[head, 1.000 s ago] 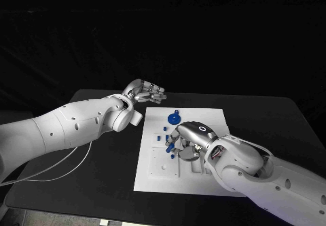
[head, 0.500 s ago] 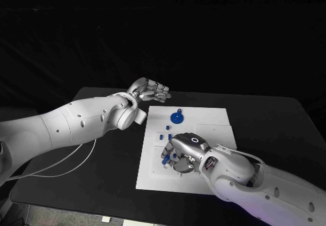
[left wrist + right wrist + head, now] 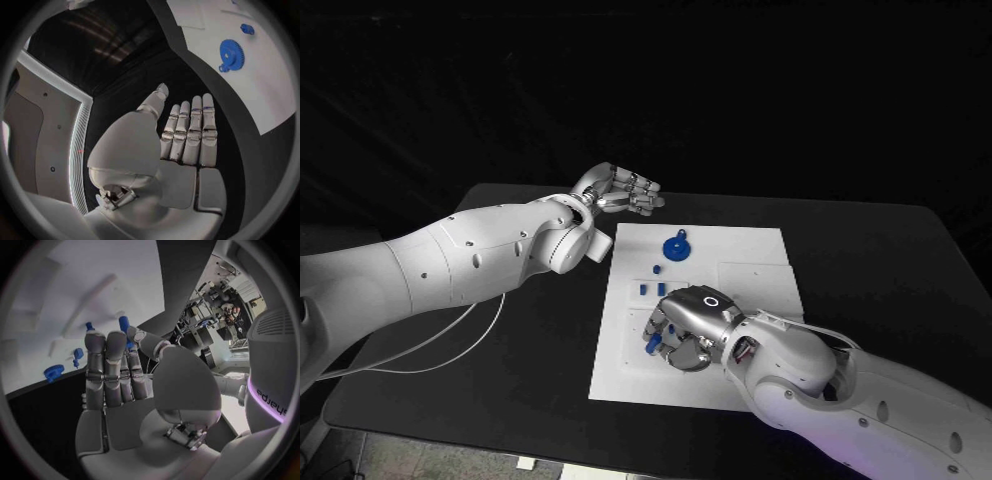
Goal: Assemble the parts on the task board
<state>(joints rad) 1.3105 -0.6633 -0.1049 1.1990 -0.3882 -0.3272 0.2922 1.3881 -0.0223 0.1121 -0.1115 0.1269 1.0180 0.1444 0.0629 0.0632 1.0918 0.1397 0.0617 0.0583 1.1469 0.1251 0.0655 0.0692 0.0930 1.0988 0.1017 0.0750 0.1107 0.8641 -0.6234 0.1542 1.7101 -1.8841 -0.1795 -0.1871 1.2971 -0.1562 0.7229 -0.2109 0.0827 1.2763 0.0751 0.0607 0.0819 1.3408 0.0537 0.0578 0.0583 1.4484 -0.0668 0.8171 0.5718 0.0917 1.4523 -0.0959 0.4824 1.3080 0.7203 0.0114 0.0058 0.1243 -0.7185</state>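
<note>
Over the task board, right hand has slid nearer, pinching a blue part

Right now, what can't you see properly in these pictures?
- Head view: the right hand covers part of the task board, so what lies under it is hidden.
- Head view: whether the blue part at its fingers is held or just touched is unclear.
- Head view: the small blue pieces are too tiny to tell their shapes.
- Left wrist view: the blue gear is clear; the left hand holds nothing.

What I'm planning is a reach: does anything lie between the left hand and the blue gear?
Nothing visible: between the left hand and the blue gear lie bare table and task board.
</note>
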